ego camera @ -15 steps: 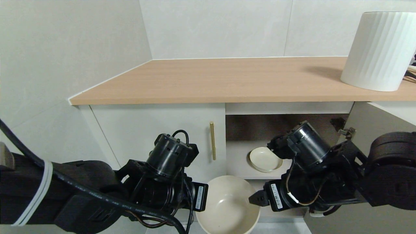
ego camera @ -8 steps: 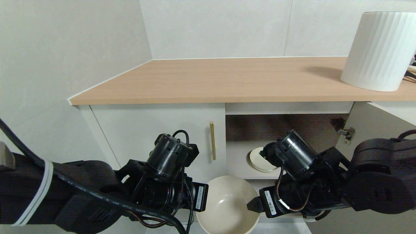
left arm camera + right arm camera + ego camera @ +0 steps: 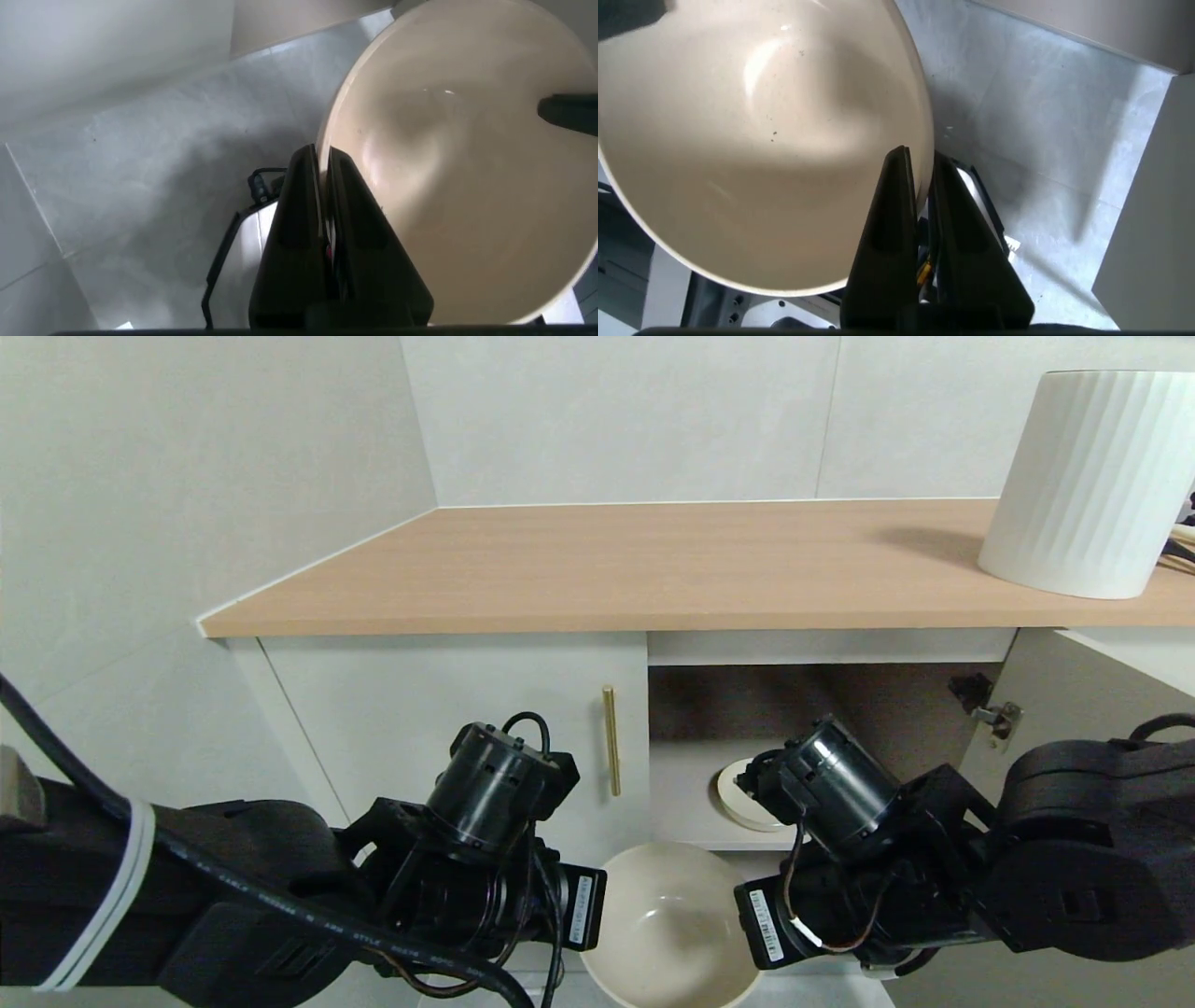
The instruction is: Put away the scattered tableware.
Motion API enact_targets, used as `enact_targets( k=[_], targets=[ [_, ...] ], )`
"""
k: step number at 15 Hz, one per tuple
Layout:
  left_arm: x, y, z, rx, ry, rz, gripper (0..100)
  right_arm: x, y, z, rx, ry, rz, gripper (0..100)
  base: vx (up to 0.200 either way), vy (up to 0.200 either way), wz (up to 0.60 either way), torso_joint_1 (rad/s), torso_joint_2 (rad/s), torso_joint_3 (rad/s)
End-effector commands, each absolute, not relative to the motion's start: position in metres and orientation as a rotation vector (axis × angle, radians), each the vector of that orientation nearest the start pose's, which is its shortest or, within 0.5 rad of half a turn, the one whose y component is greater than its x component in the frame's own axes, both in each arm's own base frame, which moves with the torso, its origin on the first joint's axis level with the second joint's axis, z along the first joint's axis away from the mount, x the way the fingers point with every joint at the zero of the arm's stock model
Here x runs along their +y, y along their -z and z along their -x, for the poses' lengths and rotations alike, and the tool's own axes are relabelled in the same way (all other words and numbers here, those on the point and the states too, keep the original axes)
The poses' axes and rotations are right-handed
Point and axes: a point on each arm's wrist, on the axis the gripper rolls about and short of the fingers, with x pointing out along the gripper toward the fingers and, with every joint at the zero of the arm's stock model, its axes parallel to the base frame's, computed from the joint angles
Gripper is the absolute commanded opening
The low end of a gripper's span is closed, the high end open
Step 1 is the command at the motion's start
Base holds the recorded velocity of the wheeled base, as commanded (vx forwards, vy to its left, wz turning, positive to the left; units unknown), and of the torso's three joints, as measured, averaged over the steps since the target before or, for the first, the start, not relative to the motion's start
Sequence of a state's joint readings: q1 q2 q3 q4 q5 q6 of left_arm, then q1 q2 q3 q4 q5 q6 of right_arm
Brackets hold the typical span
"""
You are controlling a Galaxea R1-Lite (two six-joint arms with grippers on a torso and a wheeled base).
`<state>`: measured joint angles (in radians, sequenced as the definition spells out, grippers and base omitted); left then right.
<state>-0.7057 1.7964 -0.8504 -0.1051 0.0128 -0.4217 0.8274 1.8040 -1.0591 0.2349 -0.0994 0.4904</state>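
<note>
A cream bowl (image 3: 667,929) hangs low in front of the cabinet, between both arms. My left gripper (image 3: 597,915) is shut on its left rim; in the left wrist view the fingers (image 3: 304,187) pinch the rim of the bowl (image 3: 458,149). My right gripper (image 3: 744,926) is shut on the opposite rim, and its fingers (image 3: 898,182) clamp the edge of the bowl (image 3: 766,140). A small cream plate (image 3: 738,800) lies on the shelf inside the open cabinet, partly hidden behind my right wrist.
The cabinet's left door is closed, with a brass handle (image 3: 610,740). Its right door (image 3: 1074,709) stands open beside my right arm. A white ribbed container (image 3: 1092,476) sits on the wooden counter (image 3: 653,569) at the far right. Grey tiled floor (image 3: 140,177) lies below.
My right arm has swung left and down, and its fingers have closed onto the bowl's right rim. The bowl and the left gripper have shifted slightly right and down.
</note>
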Motion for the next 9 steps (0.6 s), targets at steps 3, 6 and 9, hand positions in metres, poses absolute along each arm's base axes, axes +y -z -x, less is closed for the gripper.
enact_targets(
  k=[3, 6, 9],
  targets=[
    [-0.1937, -0.1182, -0.2279, 0.917, 0.462, 0.082, 0, 0.2240, -0.1427, -0.2086, 1.025, -0.425, 0.013, 0, 0.000, 0.000, 0.00, 0.000, 0.00, 0.000],
    [-0.1937, -0.1182, -0.2279, 0.917, 0.462, 0.082, 0, 0.2245, -0.1413, -0.2090, 1.029, -0.424, 0.015, 0, 0.000, 0.000, 0.00, 0.000, 0.00, 0.000],
    [-0.1934, -0.1181, -0.2280, 0.914, 0.451, 0.077, 100, 0.2250, -0.1399, -0.2095, 1.033, -0.422, 0.018, 0, 0.000, 0.000, 0.00, 0.000, 0.00, 0.000]
  ],
)
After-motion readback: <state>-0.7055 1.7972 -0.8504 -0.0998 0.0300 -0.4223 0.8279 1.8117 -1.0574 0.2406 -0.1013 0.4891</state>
